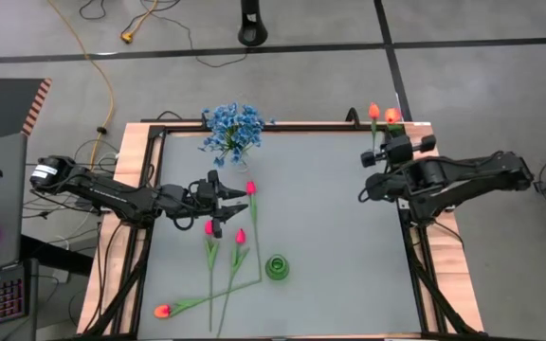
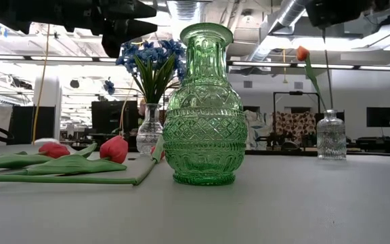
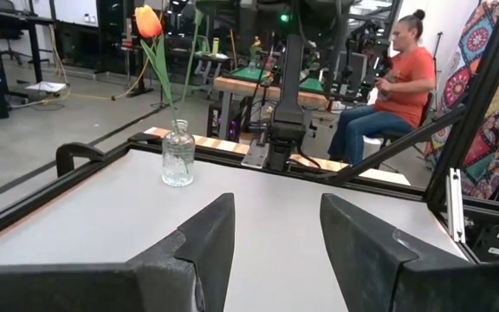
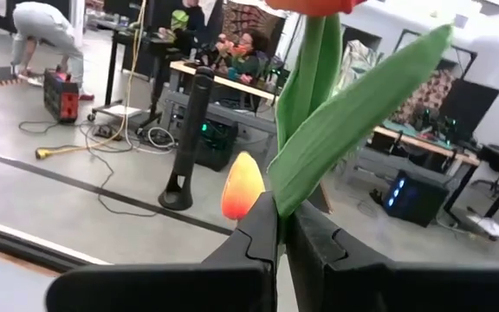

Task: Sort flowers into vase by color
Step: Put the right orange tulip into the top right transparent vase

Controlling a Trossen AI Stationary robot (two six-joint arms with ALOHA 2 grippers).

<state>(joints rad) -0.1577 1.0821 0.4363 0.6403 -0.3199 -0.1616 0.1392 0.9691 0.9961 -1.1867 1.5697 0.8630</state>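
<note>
Key relation: the orange tulip on its long green stem (image 4: 319,130) is pinched in the right gripper (image 4: 280,234) and is carried close above the small clear glass vase at the table's far right corner (image 2: 331,135); from the high view the blossom (image 1: 392,116) lies just beside the orange tulip already standing there (image 1: 373,111).
Long axis: in the right wrist view the stem is seen to rise steeply out of the fingers, with a broad leaf angled off to one side; whether the lower end is over the vase mouth cannot be told.
Right gripper state: closed tight on the stem, with barely a gap left between the fingers.
Right arm pose: folded at the table's right edge, the wrist turned toward the far corner.
Left gripper: (image 1: 224,201) held apart and empty, as shown in the left wrist view (image 3: 271,238); it is placed above the pink-red tulips lying on the grey table (image 1: 210,227).
Nearer arm: the left one is nearer to the lying flowers and to the green patterned glass vase (image 2: 205,108).
Other flowers: blue blossoms are bunched in a clear vase at the far left (image 1: 233,131); one orange tulip lies near the front left edge (image 1: 162,311).
</note>
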